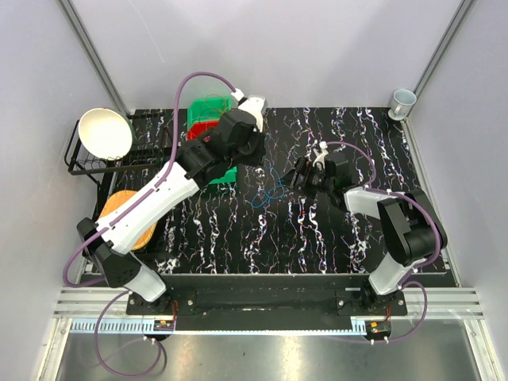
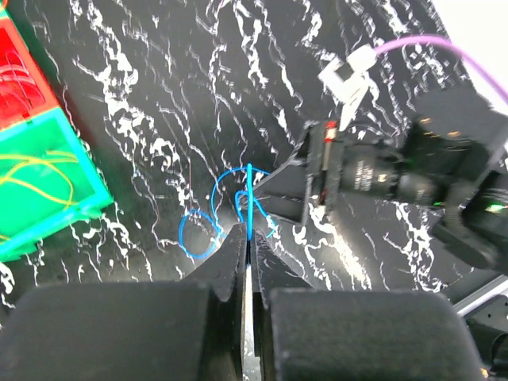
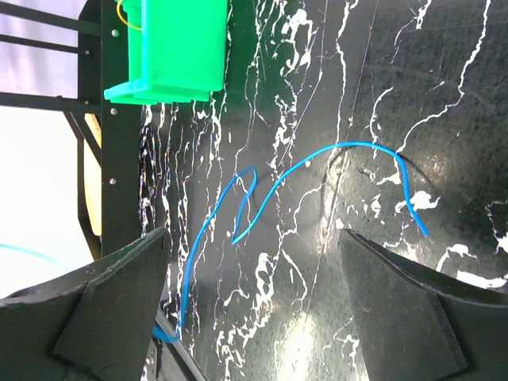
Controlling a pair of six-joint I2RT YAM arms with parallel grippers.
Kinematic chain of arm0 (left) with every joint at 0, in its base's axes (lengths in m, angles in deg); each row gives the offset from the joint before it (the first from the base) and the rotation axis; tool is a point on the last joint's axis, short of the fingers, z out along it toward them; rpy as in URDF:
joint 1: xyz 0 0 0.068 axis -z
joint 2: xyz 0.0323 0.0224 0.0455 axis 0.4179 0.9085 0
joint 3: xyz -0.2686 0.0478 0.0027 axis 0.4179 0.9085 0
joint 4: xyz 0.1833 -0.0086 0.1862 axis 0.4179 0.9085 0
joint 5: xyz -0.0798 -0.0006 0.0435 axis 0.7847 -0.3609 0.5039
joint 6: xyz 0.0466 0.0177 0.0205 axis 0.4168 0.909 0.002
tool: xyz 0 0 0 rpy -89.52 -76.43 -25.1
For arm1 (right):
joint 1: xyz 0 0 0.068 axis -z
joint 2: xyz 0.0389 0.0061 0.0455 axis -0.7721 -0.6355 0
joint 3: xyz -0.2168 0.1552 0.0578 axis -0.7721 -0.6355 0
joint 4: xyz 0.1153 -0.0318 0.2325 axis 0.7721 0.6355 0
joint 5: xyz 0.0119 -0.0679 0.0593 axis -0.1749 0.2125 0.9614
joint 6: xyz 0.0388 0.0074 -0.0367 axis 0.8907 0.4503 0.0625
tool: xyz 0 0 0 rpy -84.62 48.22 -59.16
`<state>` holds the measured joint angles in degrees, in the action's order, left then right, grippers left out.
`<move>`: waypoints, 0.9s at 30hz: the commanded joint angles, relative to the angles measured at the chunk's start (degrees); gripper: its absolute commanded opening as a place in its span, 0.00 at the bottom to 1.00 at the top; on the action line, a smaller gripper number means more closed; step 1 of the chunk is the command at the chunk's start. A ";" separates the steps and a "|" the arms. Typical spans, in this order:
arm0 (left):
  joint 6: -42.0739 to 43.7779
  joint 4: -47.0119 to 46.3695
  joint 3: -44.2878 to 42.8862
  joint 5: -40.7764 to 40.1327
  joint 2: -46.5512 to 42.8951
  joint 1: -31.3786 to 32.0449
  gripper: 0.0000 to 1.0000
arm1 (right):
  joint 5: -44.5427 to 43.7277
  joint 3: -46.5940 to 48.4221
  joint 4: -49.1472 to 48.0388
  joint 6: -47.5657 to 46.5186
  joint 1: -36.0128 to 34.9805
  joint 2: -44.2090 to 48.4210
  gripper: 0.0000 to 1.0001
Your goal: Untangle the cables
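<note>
A thin blue cable (image 1: 274,193) lies in loose loops on the black marbled table between the two arms. My left gripper (image 2: 248,232) is shut on one strand of it, which hangs down from the fingertips; in the top view this gripper (image 1: 263,162) hangs just above the loops. The right gripper (image 3: 252,232) stands wide open low over the table, with the blue cable (image 3: 317,156) curving ahead of its fingers and touching neither. It faces the left gripper from the right (image 1: 300,173). Yellow cables (image 2: 36,171) lie in the green bin (image 2: 75,208).
A green bin (image 1: 208,109) and a red bin (image 1: 198,131) sit at the back left, partly under my left arm. Further left a black wire rack (image 1: 79,163) carries a white bowl (image 1: 105,132), with a round cork mat (image 1: 127,213) in front. A cup (image 1: 402,101) stands at the back right corner.
</note>
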<state>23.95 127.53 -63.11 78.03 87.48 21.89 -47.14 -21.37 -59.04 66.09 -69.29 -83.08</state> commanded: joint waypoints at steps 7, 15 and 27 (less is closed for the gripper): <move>1.13 -0.12 -5.14 1.11 0.43 0.17 0.00 | 4.80 3.39 -4.50 6.13 0.11 -6.57 0.91; 0.95 -0.74 -7.69 1.90 0.87 0.17 0.00 | 6.12 5.23 -3.45 7.98 -0.07 -10.18 0.88; 0.86 -1.27 -12.52 2.34 2.72 0.17 0.00 | 5.77 8.84 1.56 7.19 -0.95 -14.58 0.81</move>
<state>24.56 128.42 -71.46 79.24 89.93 21.89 -41.81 -15.22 -58.93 73.32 -69.51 -96.37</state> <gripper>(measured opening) 0.012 0.821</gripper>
